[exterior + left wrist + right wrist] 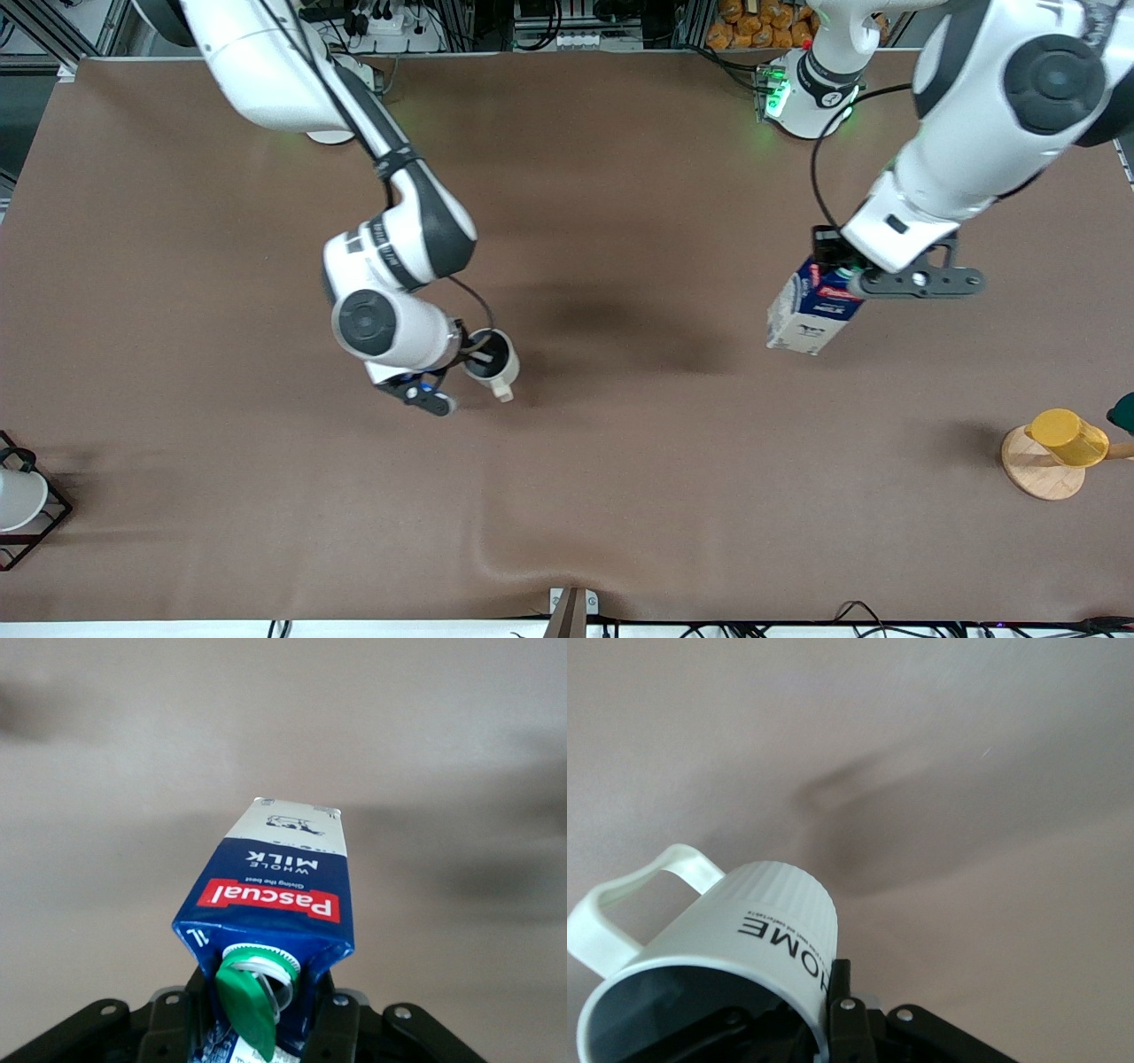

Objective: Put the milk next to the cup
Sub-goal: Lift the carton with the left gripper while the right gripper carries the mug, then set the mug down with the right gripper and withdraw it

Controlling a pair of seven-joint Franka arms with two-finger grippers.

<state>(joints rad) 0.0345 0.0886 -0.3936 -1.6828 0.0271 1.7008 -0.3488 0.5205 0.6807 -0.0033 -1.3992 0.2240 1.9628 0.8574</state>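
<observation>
A brown cloth (620, 461) covered the table, with a raised wrinkle near the front camera's edge. Aluminium framing (53, 31), a power strip (385, 22) and cables lay along the robots' edge. Soft shadows fell mid-table. A green indicator glow (778, 93) lit the cloth.

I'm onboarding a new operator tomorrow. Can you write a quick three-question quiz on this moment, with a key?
1. True or false: the milk is gripped by its top in the left tool.
2. Which does the right tool hold: (a) the yellow cup, (b) the cup, (c) nothing?
3. Fill in: the yellow cup sits on a ___ disc.

Key: 1 true. 2 b; one finger is inside the rim, one outside. 3 wooden.
</observation>
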